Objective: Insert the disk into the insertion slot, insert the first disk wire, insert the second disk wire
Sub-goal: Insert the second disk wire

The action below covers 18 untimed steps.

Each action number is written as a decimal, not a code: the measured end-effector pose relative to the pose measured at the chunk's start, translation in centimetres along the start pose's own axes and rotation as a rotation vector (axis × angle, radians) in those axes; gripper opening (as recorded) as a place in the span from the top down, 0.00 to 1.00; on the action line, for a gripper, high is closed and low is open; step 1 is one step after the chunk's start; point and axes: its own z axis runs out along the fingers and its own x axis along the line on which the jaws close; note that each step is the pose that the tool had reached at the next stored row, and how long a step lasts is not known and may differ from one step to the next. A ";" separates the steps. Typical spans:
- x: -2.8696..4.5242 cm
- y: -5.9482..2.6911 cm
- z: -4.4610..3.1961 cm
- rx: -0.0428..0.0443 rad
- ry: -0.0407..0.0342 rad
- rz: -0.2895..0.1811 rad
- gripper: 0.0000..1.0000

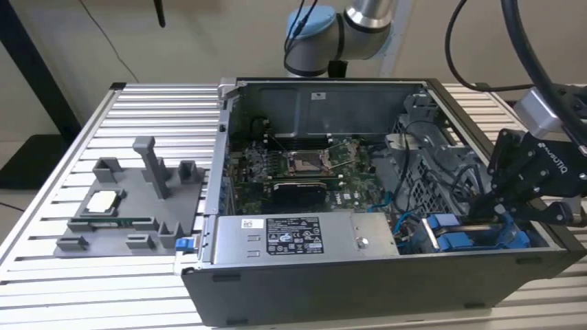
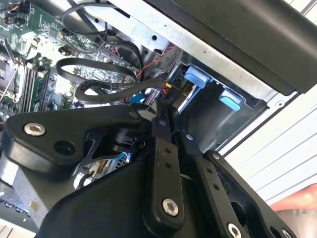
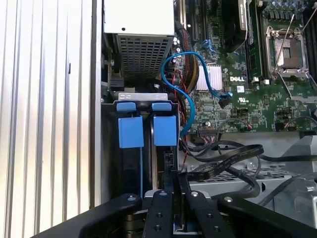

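My gripper (image 1: 482, 206) reaches down into the open computer case at the exterior view's right, over the drive bay. The disk (image 3: 165, 130) sits in the insertion slot (image 3: 143, 94), its blue carrier tabs facing up, beside a second blue carrier (image 3: 131, 131). In the exterior view the blue carriers (image 1: 463, 240) lie just below my fingers. In both wrist views my gripper (image 2: 163, 111) (image 3: 177, 173) has its fingers pressed close together on a black wire connector (image 2: 168, 94) with red and black leads, right at the disk's end.
A grey labelled power-supply box (image 1: 293, 237) lies along the case's front. The motherboard (image 1: 303, 165) fills the case floor. A blue cable (image 3: 188, 74) and black flat cables (image 3: 223, 158) loop beside the bay. A grey fixture (image 1: 128, 206) rests on the slatted table.
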 end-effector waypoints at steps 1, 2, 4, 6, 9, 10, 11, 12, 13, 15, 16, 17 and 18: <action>0.01 -0.01 0.03 0.0000 -0.0001 0.000 0.84; 0.02 -0.01 0.06 0.0000 -0.0003 0.000 0.84; 0.02 -0.02 0.08 0.0000 -0.0003 0.000 0.84; 0.04 -0.01 0.10 0.0000 -0.0007 0.000 0.84; 0.06 -0.01 0.10 0.0000 -0.0020 0.000 0.84; 0.08 0.00 0.12 0.0000 -0.0024 0.000 0.84; 0.12 0.02 0.14 0.0001 -0.0028 0.000 0.84; 0.16 0.04 0.17 -0.0001 -0.0033 -0.001 0.83; 0.21 0.03 0.26 -0.0003 -0.0051 -0.001 0.83; 0.29 0.06 0.34 -0.0003 -0.0050 -0.001 0.76; 0.32 0.08 0.36 -0.0001 -0.0042 -0.001 0.76; 0.36 0.09 0.41 -0.0001 -0.0042 -0.001 0.76; 0.37 0.10 0.41 0.0000 -0.0042 -0.001 0.76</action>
